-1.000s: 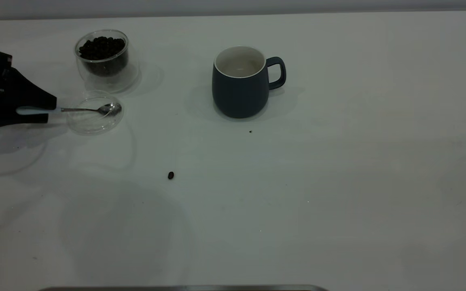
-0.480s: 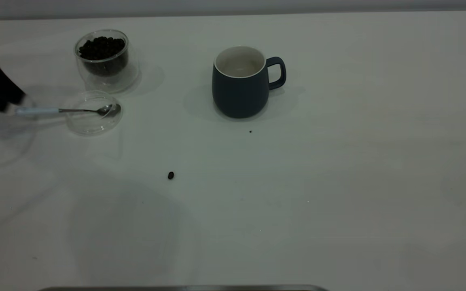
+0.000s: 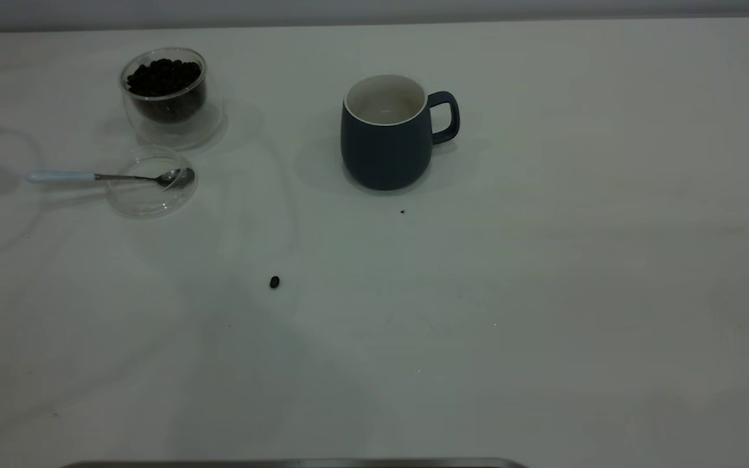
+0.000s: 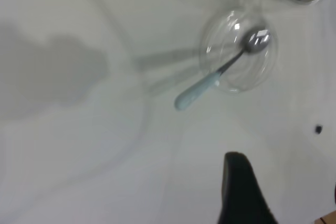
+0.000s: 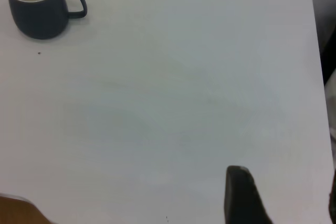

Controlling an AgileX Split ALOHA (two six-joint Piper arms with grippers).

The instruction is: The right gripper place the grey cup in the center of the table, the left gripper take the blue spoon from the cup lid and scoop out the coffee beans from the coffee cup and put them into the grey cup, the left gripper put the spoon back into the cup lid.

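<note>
Left gripper [image 4: 247, 192] has pulled off the table [image 3: 543, 292]; its claw is open. Stray bean [image 3: 274, 282] sits nearest, then blue spoon [image 3: 98, 176] back on cup lid [image 3: 151, 181], grey cup [image 3: 387, 133] centred, coffee cup [image 3: 165, 91] farthest. Looks basically done.

The grey cup [image 3: 385, 132] is stood upright near the middle of the table [image 3: 543, 292], handle to the right. The coffee cup [image 3: 165, 94] is filled with coffee beans [image 3: 163, 77]. Just beside it, the blue spoon [image 3: 108, 176] is laid across the cup lid [image 3: 151, 195].
</note>
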